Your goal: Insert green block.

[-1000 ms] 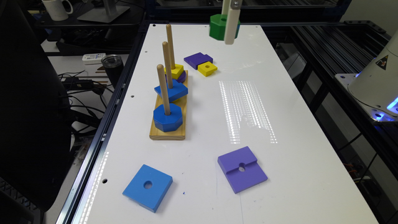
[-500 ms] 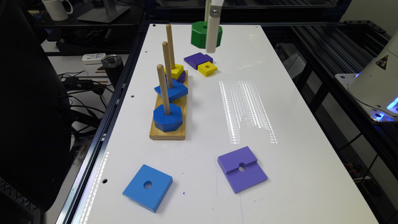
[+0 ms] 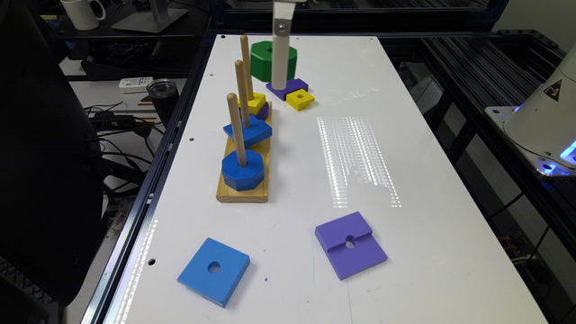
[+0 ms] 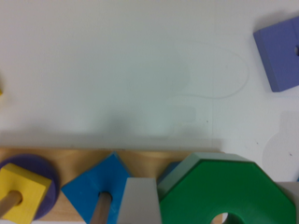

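Note:
The green block [image 3: 261, 65] is a thick octagon with a round centre hole. It hangs in the air high above the table, with my gripper [image 3: 273, 76] shut on it. One white finger [image 3: 279, 58] crosses its front face. It hovers higher than the pegs, beside the near peg of the wooden peg board [image 3: 243, 192]. In the wrist view the green block [image 4: 210, 186] sits between my fingers [image 4: 138, 203], over the end of the board [image 4: 74, 161] that holds the blue octagon.
The near peg holds a blue octagon [image 3: 243, 170], the middle one a blue square [image 3: 248, 130], the far one a yellow square [image 3: 254, 103] on a purple disc. Loose pieces: purple [image 3: 288, 87], yellow [image 3: 300, 99], purple square [image 3: 350, 245], blue square [image 3: 213, 271].
My gripper has carried the green block toward the exterior view's left and lower in the picture, closer to the pegs. The other pieces have not moved.

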{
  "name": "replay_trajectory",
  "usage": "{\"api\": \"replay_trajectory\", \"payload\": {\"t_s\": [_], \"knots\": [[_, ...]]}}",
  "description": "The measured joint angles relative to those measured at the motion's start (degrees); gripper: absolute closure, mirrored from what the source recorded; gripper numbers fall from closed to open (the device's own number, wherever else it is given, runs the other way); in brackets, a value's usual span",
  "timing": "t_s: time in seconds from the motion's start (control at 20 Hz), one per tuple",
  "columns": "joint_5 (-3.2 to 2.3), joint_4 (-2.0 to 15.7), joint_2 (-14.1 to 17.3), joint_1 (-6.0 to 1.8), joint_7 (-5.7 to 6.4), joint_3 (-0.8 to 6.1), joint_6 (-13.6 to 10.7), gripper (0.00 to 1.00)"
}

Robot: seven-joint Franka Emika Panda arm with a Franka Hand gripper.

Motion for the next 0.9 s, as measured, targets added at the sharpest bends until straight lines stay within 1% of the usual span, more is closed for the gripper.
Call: {"api": "replay_trajectory", "payload": {"t_s": [0.15,0.3,0.45,0.6,0.9], "knots": [[-0.22,1.69,1.46,0.02,0.54,0.44,-0.07,1.0],[-0.57,3.26,2.8,0.03,1.17,0.92,-0.14,1.0],[-0.86,4.56,3.83,0.08,1.69,1.24,-0.36,1.0],[-0.94,5.48,4.56,0.17,1.91,1.38,-0.48,1.0],[-0.94,6.28,5.22,0.19,2.02,1.57,-0.49,1.0]]}}
